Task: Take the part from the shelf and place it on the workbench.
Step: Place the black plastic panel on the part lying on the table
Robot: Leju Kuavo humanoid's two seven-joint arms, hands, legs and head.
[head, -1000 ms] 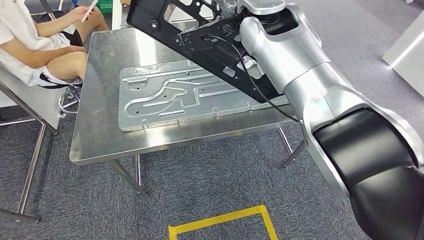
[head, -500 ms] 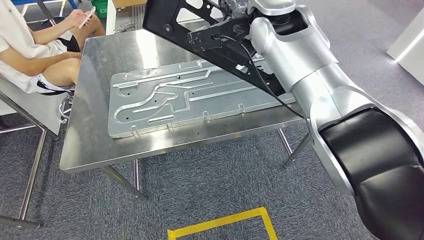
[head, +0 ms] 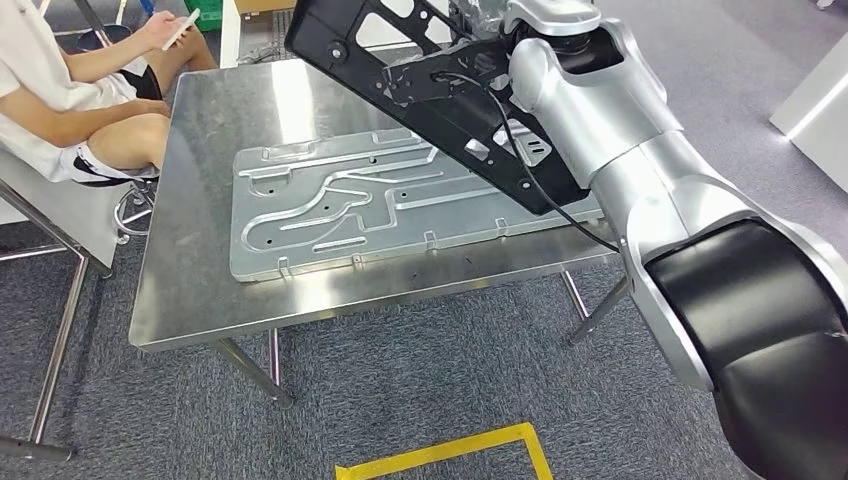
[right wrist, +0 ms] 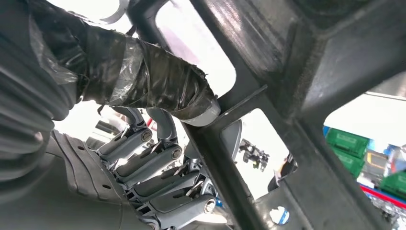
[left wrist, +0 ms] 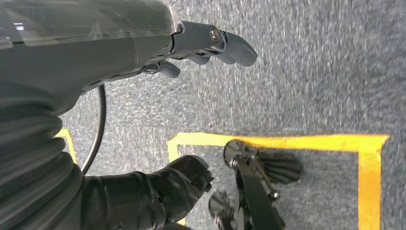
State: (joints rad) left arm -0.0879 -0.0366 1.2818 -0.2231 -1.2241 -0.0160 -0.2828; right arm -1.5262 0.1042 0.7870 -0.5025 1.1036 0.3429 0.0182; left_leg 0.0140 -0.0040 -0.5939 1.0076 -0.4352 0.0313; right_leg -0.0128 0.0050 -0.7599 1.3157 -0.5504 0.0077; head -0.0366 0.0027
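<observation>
A long black frame part [head: 440,90] with cut-out openings hangs tilted above the far right of the steel workbench [head: 200,290]. My right hand [right wrist: 163,187] grips it, with the fingers wrapped around one of its bars [right wrist: 287,72] and a taped thumb on the other side. In the head view my right arm [head: 600,110] reaches forward over the bench, and the part hides most of the hand. My left hand [left wrist: 210,43] hangs over the carpet with nothing in it.
A large silver pressed plate [head: 340,200] lies flat across the middle of the bench, under the black part. A seated person [head: 70,90] holds a phone at the bench's far left. Yellow floor tape [head: 450,445] marks the carpet in front. A white cabinet [head: 815,100] stands right.
The whole picture has shifted a little, so the camera has moved. The black part stays in my right hand, high over the bench's right side, slightly further right than a second ago.
</observation>
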